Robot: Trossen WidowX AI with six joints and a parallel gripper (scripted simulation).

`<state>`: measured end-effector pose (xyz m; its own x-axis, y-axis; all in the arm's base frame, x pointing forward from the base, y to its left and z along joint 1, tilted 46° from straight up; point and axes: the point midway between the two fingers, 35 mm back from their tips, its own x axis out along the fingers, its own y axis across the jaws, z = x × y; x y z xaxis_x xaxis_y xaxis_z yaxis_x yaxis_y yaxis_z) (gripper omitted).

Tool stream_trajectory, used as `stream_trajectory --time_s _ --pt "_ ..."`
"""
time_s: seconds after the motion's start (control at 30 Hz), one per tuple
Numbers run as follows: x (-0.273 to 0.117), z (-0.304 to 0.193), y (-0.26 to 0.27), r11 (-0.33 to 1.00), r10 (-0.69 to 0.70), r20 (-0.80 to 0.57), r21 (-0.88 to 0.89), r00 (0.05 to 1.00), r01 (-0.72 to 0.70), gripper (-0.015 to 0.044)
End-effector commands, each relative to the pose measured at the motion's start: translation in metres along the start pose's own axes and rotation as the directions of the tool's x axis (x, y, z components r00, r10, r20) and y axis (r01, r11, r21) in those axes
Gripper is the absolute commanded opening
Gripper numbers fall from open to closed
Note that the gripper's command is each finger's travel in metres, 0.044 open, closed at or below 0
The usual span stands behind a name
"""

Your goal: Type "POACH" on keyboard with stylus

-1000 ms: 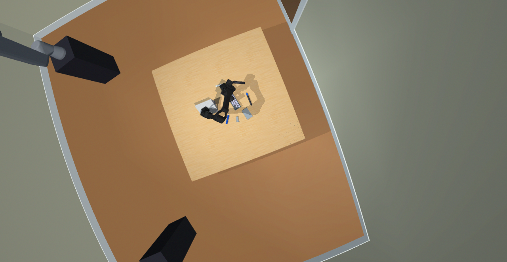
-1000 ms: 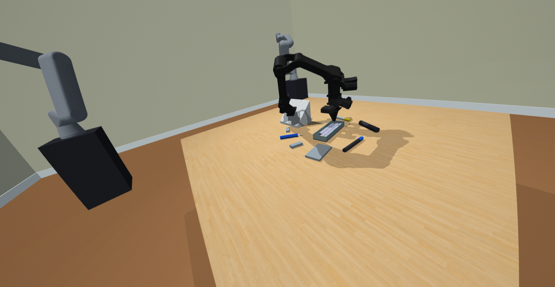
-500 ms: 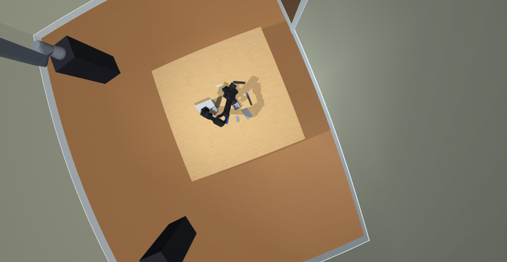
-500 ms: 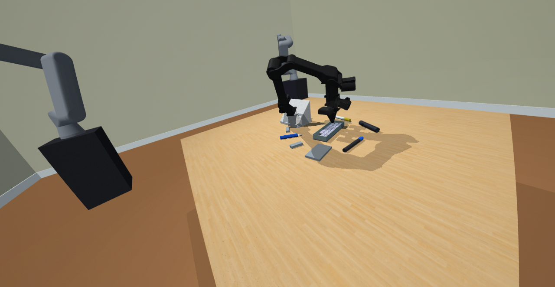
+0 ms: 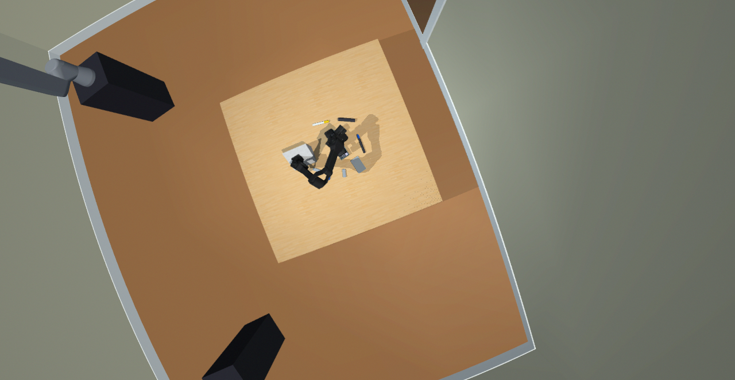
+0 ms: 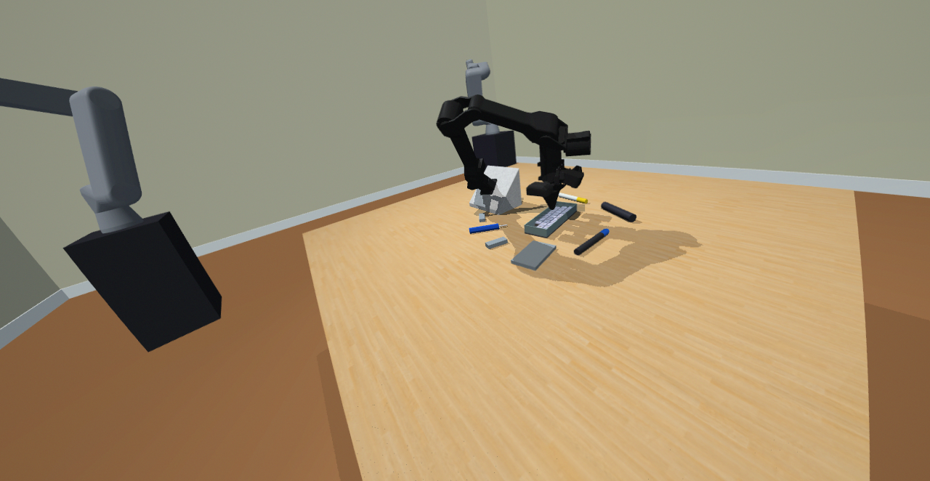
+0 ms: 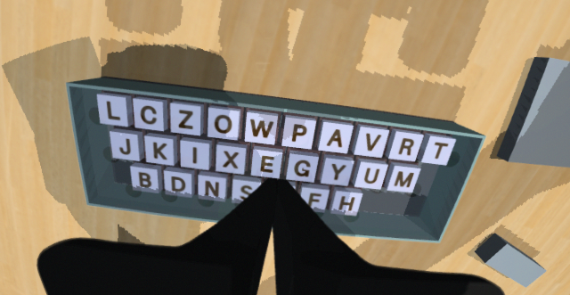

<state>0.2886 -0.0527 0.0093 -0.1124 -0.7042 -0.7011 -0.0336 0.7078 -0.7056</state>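
My jaws (image 6: 551, 205) are pressed together with nothing between them, tips pointing down over the keyboard (image 6: 530, 230) (image 7: 392, 225). In the wrist view they overlap the lower rows, just below the E key (image 7: 264, 167); whether they touch a key I can't tell. The P key (image 7: 298, 132) is in the top row, up and a little to the right, with the O key (image 7: 221, 125) and A key (image 7: 335, 138) on either side of it, though not right beside it in O's case.

No stylus in hand, then. Which piece is the stylus isn't certain from here — a blue pen (image 6: 484, 227) with a thin tip, a black pen (image 6: 591, 242) (image 5: 361, 143) with a blue end and a white pen (image 6: 572, 197) (image 5: 320, 123) with a yellow end all lie on the counter (image 6: 585, 361) (image 5: 287, 213), apart from the keyboard.

I'd judge I'm lining up for the first letter with bare tips. The task wants the stylus gripped first, so the next move should be to lift away, spread the jaws and fetch it — then press P straight down, clear of its neighbours.
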Motion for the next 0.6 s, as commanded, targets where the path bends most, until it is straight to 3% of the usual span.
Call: stream_trajectory --time_s 0.0,0.13,0.47,0.57 --pt "0.0 0.0 -0.023 1.0 -0.003 -0.002 -0.002 1.0 0.003 0.0" --pt "0.0 -0.001 -0.067 1.0 -0.007 -0.004 -0.002 1.0 0.007 0.0" --pt "0.0 -0.003 -0.065 1.0 -0.007 -0.004 -0.002 1.0 0.007 0.0" --pt "0.0 -0.026 -0.044 1.0 -0.006 -0.004 -0.003 1.0 0.006 0.0"
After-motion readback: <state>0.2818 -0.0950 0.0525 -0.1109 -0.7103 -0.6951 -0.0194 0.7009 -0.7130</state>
